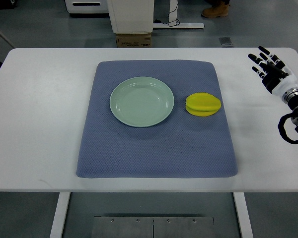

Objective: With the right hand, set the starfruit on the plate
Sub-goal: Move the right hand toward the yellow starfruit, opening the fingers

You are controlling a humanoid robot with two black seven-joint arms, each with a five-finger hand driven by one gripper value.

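Observation:
A yellow starfruit point(203, 104) lies on the blue-grey mat point(156, 148), just right of a pale green plate point(141, 101) that has nothing on it. My right hand point(268, 67) hovers over the table's far right part, well to the right of the fruit, its black fingers point(258, 58) spread and holding nothing. The right forearm comes in from the right edge. No left arm shows.
The white table point(39, 124) carries the mat at its middle. Beyond the far edge stand a cardboard box point(133, 39) and a white machine base; a person's tan boot point(216, 10) rests on the floor.

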